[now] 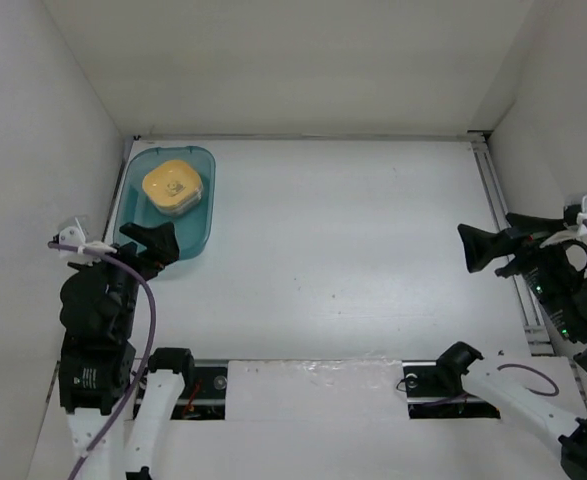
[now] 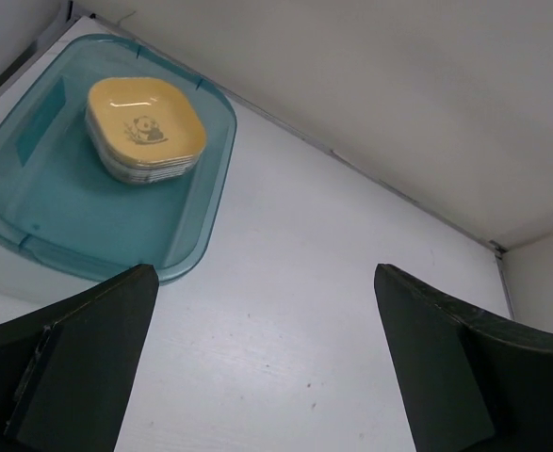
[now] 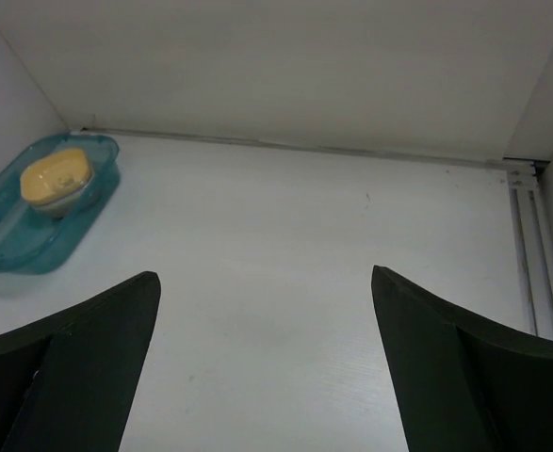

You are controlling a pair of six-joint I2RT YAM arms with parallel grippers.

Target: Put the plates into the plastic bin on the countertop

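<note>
The plates (image 1: 173,186) sit as one stack in the far half of the teal plastic bin (image 1: 201,215), at the back left of the white countertop (image 1: 343,260). A yellow plate (image 2: 147,127) with a dark panda mark is on top, and paler rims show beneath it. My left gripper (image 1: 158,248) hangs open and holds nothing just by the near edge of the bin (image 2: 31,188). My right gripper (image 1: 468,250) is open and holds nothing at the far right, pointing left across the counter. From the right wrist, the plates (image 3: 57,176) and bin (image 3: 12,245) lie far off at the left.
White walls close in the countertop at the back and on both sides. A metal rail (image 1: 498,220) runs along the right edge next to the right arm. Both arm bases stand at the near edge.
</note>
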